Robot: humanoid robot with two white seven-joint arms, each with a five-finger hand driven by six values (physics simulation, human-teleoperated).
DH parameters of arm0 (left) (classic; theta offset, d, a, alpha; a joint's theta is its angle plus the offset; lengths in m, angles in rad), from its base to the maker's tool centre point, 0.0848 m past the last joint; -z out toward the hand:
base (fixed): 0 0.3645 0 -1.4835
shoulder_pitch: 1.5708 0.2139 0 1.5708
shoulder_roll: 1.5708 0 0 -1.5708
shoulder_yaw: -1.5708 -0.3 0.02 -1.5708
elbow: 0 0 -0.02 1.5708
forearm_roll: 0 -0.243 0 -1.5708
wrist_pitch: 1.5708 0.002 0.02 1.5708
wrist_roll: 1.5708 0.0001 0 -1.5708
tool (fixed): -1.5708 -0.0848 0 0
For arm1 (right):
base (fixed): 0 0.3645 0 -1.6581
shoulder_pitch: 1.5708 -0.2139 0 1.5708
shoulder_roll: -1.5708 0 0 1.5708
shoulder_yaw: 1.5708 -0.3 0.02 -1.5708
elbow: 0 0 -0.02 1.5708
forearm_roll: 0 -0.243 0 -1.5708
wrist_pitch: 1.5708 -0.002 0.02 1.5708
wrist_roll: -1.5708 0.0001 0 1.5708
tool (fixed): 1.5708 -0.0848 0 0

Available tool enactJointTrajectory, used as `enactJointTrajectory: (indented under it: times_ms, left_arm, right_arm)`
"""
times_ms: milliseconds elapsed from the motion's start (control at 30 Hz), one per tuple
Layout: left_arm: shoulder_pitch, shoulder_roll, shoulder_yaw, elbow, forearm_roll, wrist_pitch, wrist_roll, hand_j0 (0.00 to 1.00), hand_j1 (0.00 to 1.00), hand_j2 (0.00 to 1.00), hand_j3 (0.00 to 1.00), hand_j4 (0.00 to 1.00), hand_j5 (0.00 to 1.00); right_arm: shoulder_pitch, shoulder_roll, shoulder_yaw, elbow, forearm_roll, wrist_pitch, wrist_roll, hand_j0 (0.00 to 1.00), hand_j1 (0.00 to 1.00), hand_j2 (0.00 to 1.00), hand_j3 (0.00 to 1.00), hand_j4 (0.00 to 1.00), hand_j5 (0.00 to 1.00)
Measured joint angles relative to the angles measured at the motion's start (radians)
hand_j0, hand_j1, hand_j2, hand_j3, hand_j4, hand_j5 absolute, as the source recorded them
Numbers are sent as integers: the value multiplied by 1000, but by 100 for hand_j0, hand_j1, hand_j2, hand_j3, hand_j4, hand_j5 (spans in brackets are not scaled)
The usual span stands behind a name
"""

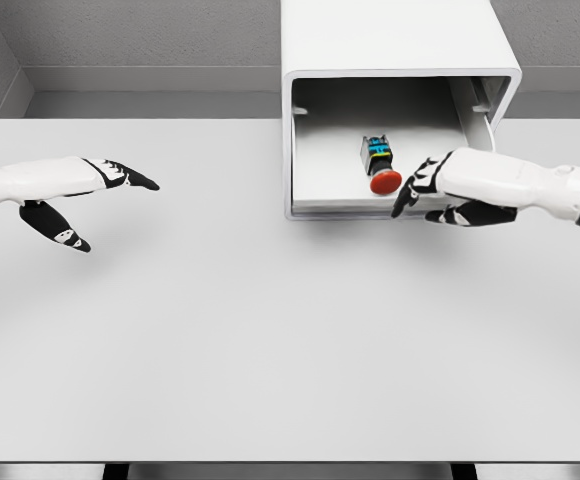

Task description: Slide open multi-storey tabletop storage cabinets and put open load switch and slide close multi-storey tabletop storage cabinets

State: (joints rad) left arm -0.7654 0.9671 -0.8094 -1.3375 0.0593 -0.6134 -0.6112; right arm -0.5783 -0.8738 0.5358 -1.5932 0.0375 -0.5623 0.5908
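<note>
Upper centre of frame: I see the load switch (379, 163) lying in the open drawer (320, 160), long axis front-to-back, red cap toward me. My right hand (440, 190) (fingers apart, holding nothing) sits just right of it; left hand (65, 195), also splayed, is far left over the worktop (270, 340).

- A pale grey tabletop (270, 340) fills most of the view.
- A white storage cabinet (390, 40) sits on the tabletop at its far edge, right of centre.
- The cabinet's drawer (320, 150) is pulled open toward the near side.
</note>
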Motion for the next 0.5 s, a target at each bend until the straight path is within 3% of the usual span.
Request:
enactJointTrajectory:
  times_ms: [300, 500]
  left_arm:
    - [2, -4, -1, 1, 0, 0, 0, 100, 100, 100, 100, 100, 100]
    - [1, -5, -2, 1, 0, 0, 0, 100, 100, 100, 100, 100, 100]
  right_arm:
    - [8, 5, -90, 45, 98, -49, 19, 65, 65, 65, 65, 65, 65]
    - [-48, 28, -24, 46, 118, -50, 20, 65, 65, 65, 65, 65, 65]
